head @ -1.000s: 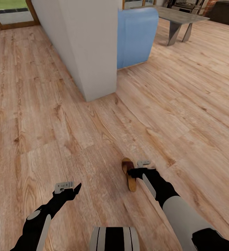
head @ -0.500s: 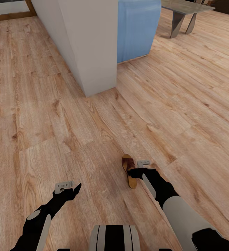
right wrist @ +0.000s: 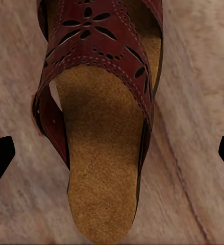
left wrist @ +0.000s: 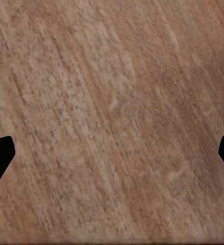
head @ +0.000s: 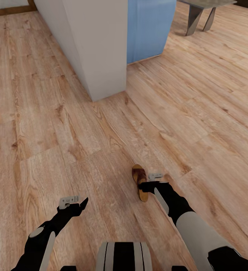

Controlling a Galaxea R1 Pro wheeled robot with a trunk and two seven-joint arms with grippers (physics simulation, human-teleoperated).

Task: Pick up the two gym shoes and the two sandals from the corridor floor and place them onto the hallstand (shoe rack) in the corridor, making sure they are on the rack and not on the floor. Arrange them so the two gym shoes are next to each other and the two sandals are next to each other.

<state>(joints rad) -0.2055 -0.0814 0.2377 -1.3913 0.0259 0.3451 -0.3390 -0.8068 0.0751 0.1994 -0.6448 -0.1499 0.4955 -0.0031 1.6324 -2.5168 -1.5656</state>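
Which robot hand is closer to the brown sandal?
Right. The right gripper sits directly over the sandal; the left gripper hangs well off to its side above bare floor.

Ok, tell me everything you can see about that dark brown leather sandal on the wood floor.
The dark brown leather sandal is a single open slide with a broad strap, punched with flower cutouts and stitched edges, over a tan, suede-like footbed. It lies flat, sole down, on the light wood-plank floor. The right gripper hovers just above it, fingers spread; no contact is visible.
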